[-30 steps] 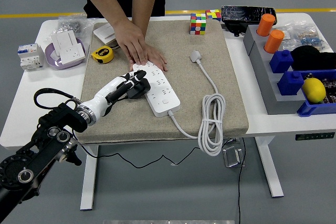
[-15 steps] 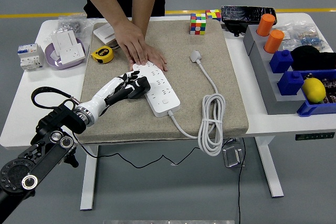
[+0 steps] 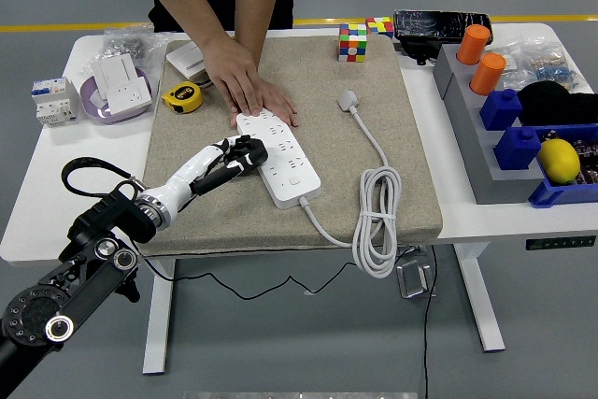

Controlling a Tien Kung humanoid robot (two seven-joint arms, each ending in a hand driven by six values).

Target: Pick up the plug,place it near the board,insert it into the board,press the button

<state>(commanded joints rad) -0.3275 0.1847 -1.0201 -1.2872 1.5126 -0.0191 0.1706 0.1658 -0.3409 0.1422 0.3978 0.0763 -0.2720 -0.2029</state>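
A white power strip [image 3: 283, 162] lies at an angle on the beige mat [image 3: 374, 72]. A person's hand [image 3: 245, 86] presses flat on its far end. My left hand [image 3: 237, 152] reaches in from the lower left, its fingers holding nothing. The fingertips sit against the strip's left edge, over its sockets; whether a plug is seated in one I cannot tell. The strip's button [image 3: 293, 178] shows near its front end, uncovered. My right hand is out of view.
The strip's white cord coils at the mat's front right [image 3: 377, 226] and ends in a white plug [image 3: 348, 99]. A yellow tape measure [image 3: 182, 97] lies at the mat's left edge. Puzzle cubes [image 3: 352, 42] stand at the back, blue bins [image 3: 523, 142] at right.
My left hand has shifted slightly down at the strip's left edge. The person's hand has stayed put.
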